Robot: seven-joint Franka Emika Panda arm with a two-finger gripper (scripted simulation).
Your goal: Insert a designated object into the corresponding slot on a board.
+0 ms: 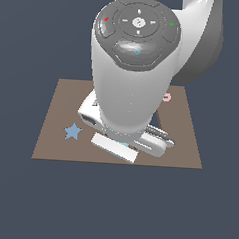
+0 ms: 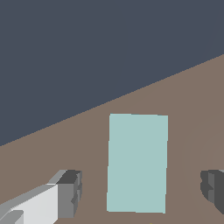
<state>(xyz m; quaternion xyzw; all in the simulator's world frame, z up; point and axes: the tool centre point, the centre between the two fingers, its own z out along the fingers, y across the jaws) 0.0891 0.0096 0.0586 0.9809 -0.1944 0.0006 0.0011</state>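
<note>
Wrist view | hand (image 2: pixel 140 192) spread, ungrasping, straddling teal rectangle (image 2: pixel 137 162) flat on board (image 2: pixel 188 109) | grasp, slot insertion remain

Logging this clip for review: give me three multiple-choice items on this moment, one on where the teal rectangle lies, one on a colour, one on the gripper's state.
1. Where does the teal rectangle lie?
A. Flat on the brown board, between the two fingers
B. Off the board, on the dark ground
C. Lifted, clamped in the gripper

2. What colour is the star on the board?
A. Red
B. Blue
C. Green

3. How does the gripper stand?
A. Shut on the rectangle
B. Shut on nothing
C. Open, with a finger on each side of the rectangle

Answers: 1 A, the wrist view shows it flat on brown with a gap to each finger. 2 B, the exterior view shows a blue star. 3 C, the fingers stand wide apart, touching nothing.
</note>
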